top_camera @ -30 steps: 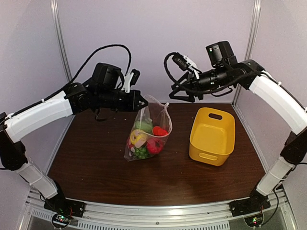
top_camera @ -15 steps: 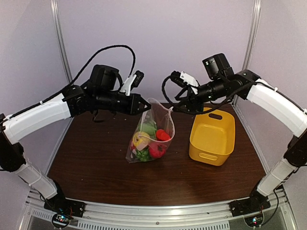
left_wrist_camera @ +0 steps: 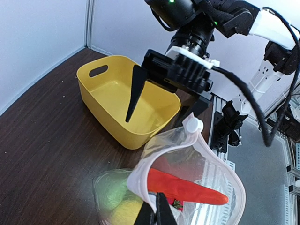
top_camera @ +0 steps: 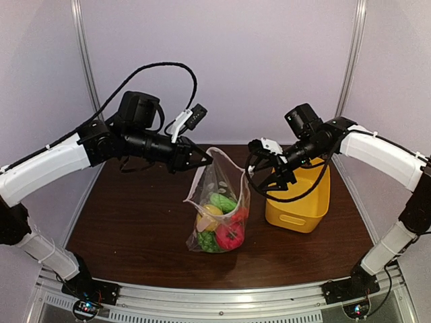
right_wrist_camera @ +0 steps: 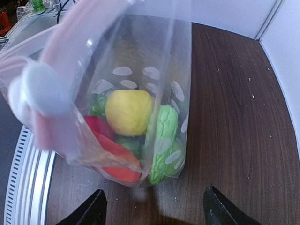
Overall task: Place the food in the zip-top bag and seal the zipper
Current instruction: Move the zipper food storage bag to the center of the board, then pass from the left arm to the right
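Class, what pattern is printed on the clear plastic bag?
White dots on the clear plastic bag, right wrist view.

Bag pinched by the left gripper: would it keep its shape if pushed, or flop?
Probably floppy: the zip-top bag creases and sags below the left gripper pinching its rim. Likely bottom-heavy, since the food sits bunched low. A push would probably dent or tip it rather than slide it.
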You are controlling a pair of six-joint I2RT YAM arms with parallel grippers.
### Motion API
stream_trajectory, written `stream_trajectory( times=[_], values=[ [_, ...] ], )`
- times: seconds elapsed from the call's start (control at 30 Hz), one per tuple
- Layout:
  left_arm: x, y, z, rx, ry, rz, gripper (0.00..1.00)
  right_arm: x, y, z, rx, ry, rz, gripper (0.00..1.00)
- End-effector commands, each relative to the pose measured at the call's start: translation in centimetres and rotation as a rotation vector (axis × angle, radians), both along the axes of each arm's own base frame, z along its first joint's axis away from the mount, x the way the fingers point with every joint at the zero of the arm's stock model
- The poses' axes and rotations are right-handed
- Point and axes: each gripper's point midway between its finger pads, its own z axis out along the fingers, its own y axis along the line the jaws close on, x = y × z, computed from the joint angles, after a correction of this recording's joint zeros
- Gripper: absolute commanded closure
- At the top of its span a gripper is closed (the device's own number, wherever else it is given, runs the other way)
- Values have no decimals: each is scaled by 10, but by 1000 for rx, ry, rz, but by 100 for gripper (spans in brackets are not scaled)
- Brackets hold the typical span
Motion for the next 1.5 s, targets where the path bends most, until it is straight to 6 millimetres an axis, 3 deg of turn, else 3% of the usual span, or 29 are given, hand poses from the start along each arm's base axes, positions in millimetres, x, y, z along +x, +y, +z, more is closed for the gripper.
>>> stream_trajectory(
  times=[0.0,0.2,0.4,0.73,1.07,1.23,1.47],
  values=[
    [1,-6,4,-33,-45,-47,100,-27,18,24,104,-27,127,28],
    [1,-9,-5,-32,-31,-55,100,-39,22,34,173,18,155,29],
    [4,-12,-10,-29,-21,-53,100,-34,33,35,235,95,125,42],
    [6,-10,-13,-24,-15,-32,100,-38,37,43,296,159,114,54],
    [10,-8,-16,-16,-7,4,100,-57,37,40,284,180,160,44],
    [17,-1,-14,-14,-21,43,100,-65,34,28,222,157,188,38],
    [23,3,-17,-18,-7,64,100,-66,32,32,229,162,165,47]
  ],
)
